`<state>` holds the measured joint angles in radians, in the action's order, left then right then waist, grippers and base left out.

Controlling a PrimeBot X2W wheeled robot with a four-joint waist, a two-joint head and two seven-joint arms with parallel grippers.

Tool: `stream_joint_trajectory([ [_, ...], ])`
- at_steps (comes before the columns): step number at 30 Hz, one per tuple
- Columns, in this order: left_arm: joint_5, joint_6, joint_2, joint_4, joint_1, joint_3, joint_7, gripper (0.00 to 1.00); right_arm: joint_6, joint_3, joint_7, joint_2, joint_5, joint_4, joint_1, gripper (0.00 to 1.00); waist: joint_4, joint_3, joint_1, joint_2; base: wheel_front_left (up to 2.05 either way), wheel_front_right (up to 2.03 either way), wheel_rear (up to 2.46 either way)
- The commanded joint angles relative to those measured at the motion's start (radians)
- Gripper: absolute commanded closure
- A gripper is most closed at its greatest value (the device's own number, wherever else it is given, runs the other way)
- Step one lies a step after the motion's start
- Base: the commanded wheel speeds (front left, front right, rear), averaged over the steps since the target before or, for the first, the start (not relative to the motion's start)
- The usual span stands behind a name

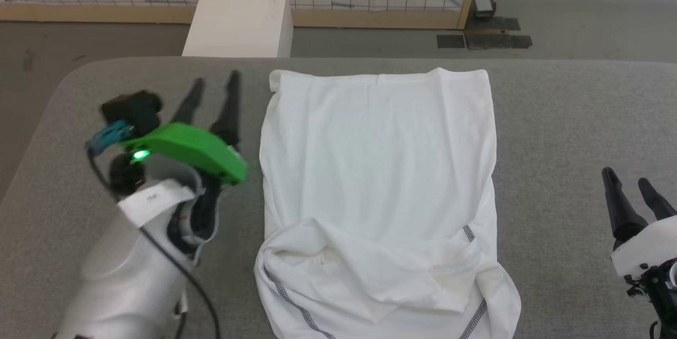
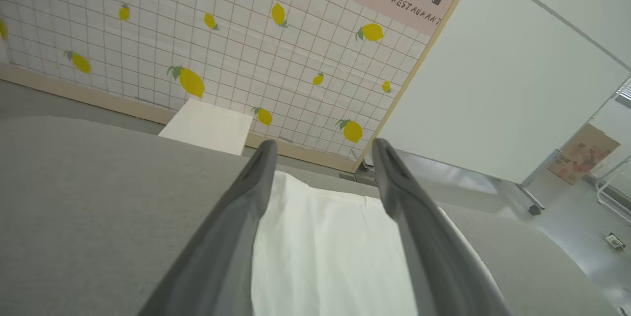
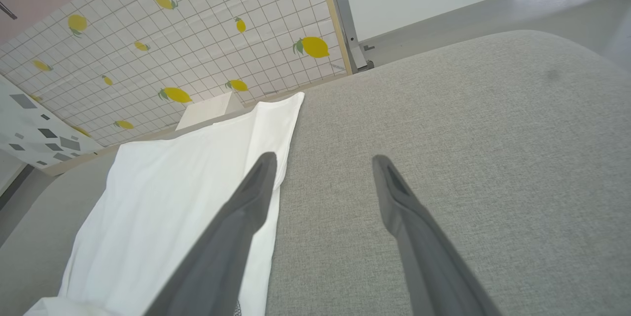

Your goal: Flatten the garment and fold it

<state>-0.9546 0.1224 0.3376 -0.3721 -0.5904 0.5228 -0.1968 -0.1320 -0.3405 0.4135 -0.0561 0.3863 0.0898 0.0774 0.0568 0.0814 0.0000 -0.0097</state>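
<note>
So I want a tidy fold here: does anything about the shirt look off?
Yes. The shirt lies flat at its far end, but its near end is bunched in loose overlapping folds, and the far left corner curls over. Nothing looks torn or stained.

garment (image 1: 378,170): near end runs off the head view's bottom edge; its folded-over layers hide the cloth beneath.
left gripper (image 1: 216,79): blurred in the head view.
right gripper (image 1: 625,177): wrist cut by the lower right corner.
white box (image 1: 238,21): base hidden behind the grey cushion's (image 1: 571,133) far edge.
</note>
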Motion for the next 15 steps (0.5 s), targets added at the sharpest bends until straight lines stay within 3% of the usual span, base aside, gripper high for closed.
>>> stream_joint_trajectory([
  [1,0.03,0.01,0.018,-0.001,0.027,-0.007,-0.026,0.0,0.001,0.007,-0.001,0.0,-0.004,0.005,0.0,0.0,-0.002,0.014,0.0,0.0095,0.0,0.0,0.0],
  [6,0.128,0.04,0.052,0.007,0.092,-0.03,-0.061,0.0,0.001,0.031,0.001,-0.007,-0.006,0.001,0.02,0.0,-0.004,0.053,0.0,0.0095,0.0,0.0,0.0],
  [15,0.2,0.066,0.024,0.1,0.117,-0.089,-0.065,0.0,0.001,0.072,0.106,-0.071,-0.043,-0.049,0.199,0.0,0.013,0.193,0.0,0.0095,0.0,0.0,0.0],
])
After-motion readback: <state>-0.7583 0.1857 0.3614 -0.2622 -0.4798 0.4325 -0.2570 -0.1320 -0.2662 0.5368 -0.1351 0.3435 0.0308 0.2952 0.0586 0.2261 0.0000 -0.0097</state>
